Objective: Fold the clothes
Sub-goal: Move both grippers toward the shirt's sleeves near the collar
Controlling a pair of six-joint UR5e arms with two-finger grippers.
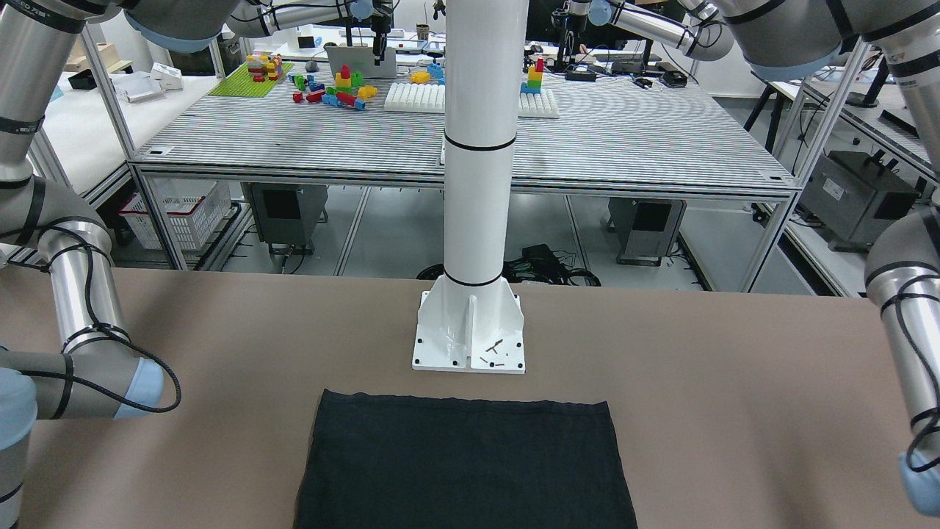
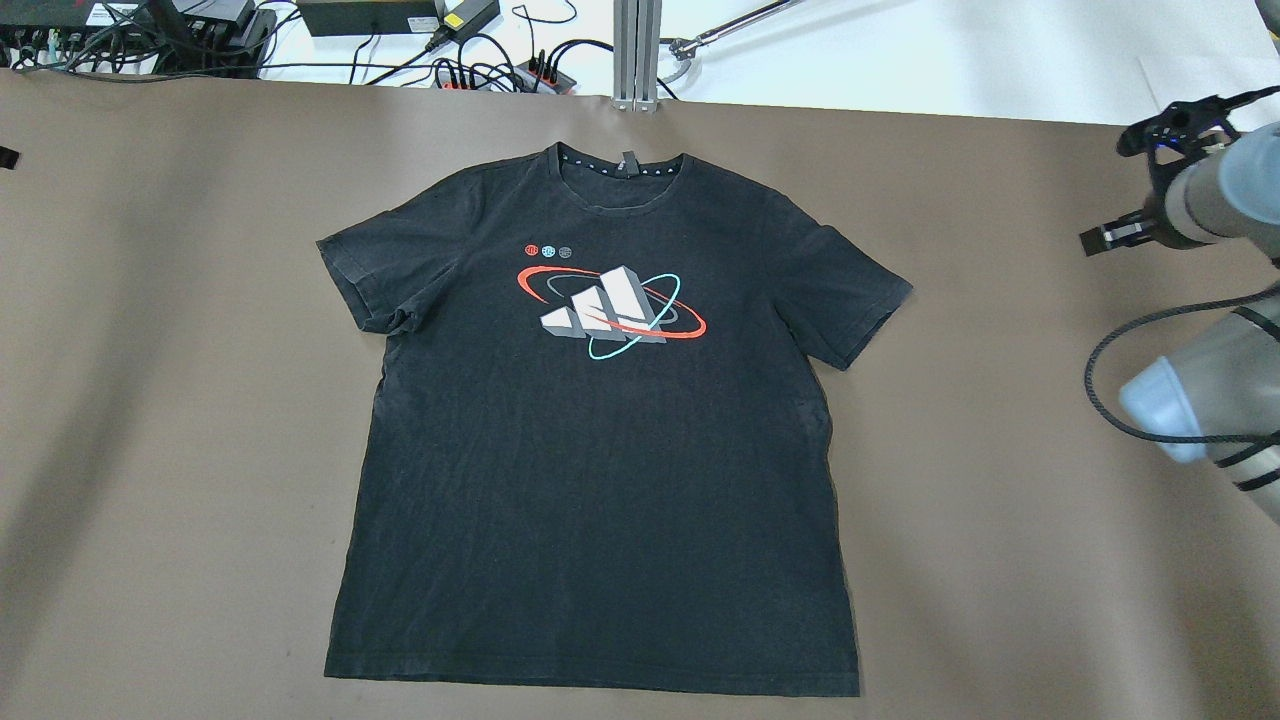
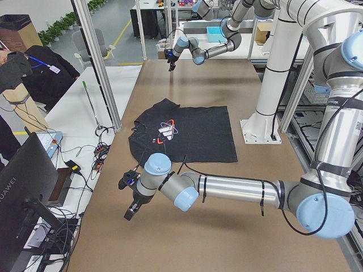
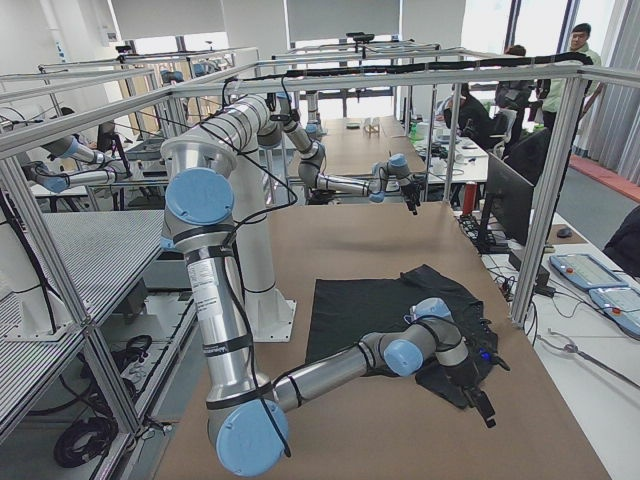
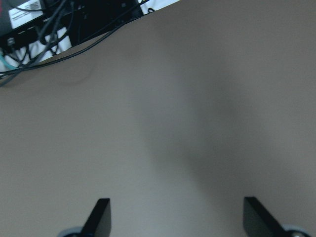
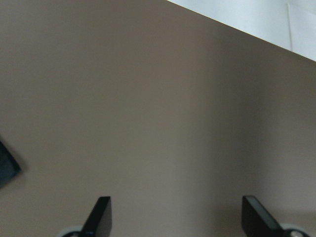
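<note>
A black T-shirt [image 2: 600,480] with a red, white and turquoise chest print lies flat and face up on the brown table, collar towards the far edge. Its hem end shows in the front-facing view [image 1: 463,463]. My right gripper [image 2: 1112,190] hovers right of the shirt near the far edge, clear of the right sleeve; its wrist view [image 6: 175,217] shows it open and empty over bare table. My left gripper [image 5: 177,219] is open and empty over bare table too. It is barely inside the overhead view and shows in the exterior left view [image 3: 131,207], well off the shirt's left side.
The white pillar's base plate [image 1: 470,338] stands just behind the shirt's hem. Cables and power strips [image 2: 400,40] and an aluminium post [image 2: 637,50] lie beyond the far table edge. A dark fabric corner [image 6: 7,168] shows at the right wrist view's left edge.
</note>
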